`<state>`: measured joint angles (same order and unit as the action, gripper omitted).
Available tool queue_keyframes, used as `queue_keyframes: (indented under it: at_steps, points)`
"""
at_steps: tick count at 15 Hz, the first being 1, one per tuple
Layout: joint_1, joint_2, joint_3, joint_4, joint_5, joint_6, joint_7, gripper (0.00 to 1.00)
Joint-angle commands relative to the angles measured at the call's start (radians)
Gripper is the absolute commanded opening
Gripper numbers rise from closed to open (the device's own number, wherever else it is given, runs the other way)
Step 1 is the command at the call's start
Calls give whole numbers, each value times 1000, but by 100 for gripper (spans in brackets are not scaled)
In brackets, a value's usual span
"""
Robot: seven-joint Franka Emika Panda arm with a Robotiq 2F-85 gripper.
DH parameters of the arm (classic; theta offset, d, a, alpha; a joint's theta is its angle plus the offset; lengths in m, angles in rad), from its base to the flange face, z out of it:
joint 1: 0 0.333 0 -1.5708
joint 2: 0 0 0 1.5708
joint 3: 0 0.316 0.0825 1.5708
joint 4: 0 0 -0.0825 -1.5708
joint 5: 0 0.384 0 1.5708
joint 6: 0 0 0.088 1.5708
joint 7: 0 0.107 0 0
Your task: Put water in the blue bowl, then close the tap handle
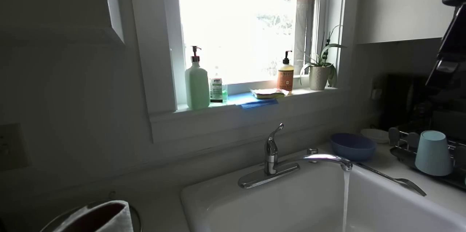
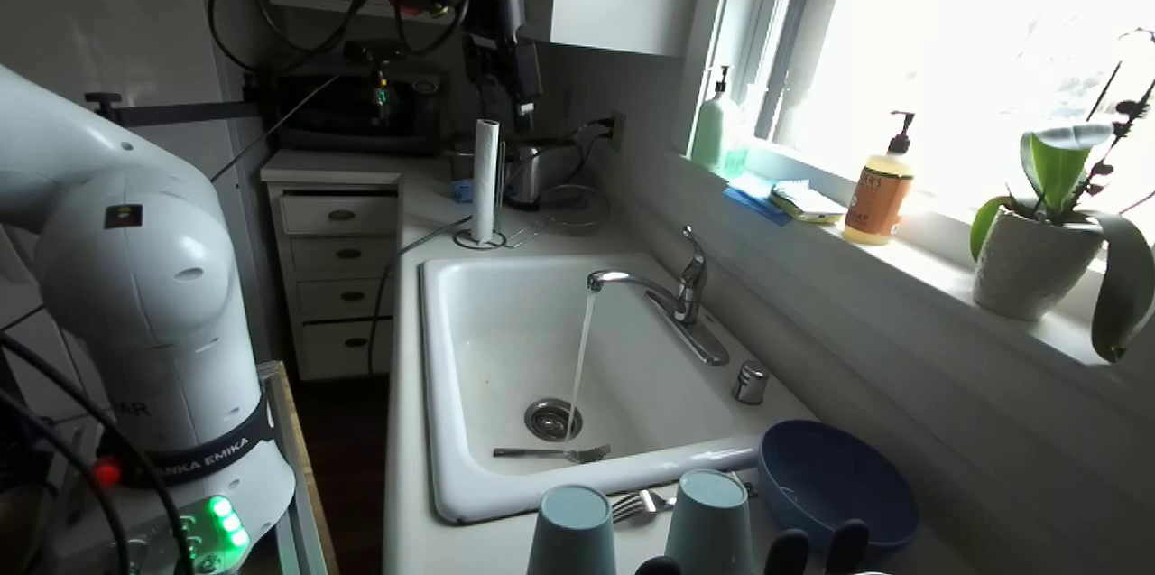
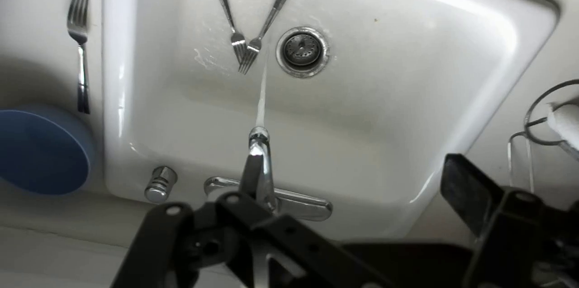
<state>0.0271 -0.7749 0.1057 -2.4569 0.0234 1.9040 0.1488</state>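
Note:
The blue bowl [image 1: 353, 148] stands on the counter beside the sink; it also shows in an exterior view [image 2: 839, 489] and in the wrist view [image 3: 43, 152]. Water runs from the chrome spout [image 2: 623, 277] into the sink [image 2: 433, 376], not into the bowl. The tap handle [image 1: 271, 144] stands upright on the faucet base in both exterior views [image 2: 693, 273]; my gripper hides it in the wrist view. My gripper [image 2: 525, 106] is high above the sink area. Its fingers are wide apart with nothing between them in the wrist view [image 3: 359, 184].
Two forks [image 3: 267, 25] lie in the sink near the drain, another fork [image 3: 80, 48] on the counter. Pale mugs [image 2: 573, 525] stand beside the bowl. A paper towel roll [image 2: 485, 182] stands beyond the sink. Soap bottles [image 1: 197, 84] and a plant [image 1: 318, 77] line the windowsill.

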Motion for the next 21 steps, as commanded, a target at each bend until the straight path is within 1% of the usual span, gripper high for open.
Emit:
queue_keyframes:
  at_steps: [1, 5, 9, 10, 12, 14, 15, 17, 21]
  points:
    - [-70, 118, 65, 49, -107, 60, 91, 100]
    - [-84, 258, 112, 101, -229, 151, 122, 100]
    - [-78, 408, 117, 178, -320, 270, 138, 100]
    - [-80, 445, 112, 202, -333, 297, 150, 100]
    - [-76, 518, 90, 260, -314, 325, 173, 100]
    - [-75, 583, 74, 319, -303, 325, 197, 100]
    - [-54, 504, 66, 238, -304, 324, 165, 100]
    - [-51, 534, 57, 256, -303, 325, 165, 100]
    - [-45, 525, 59, 255, -303, 324, 165, 100]
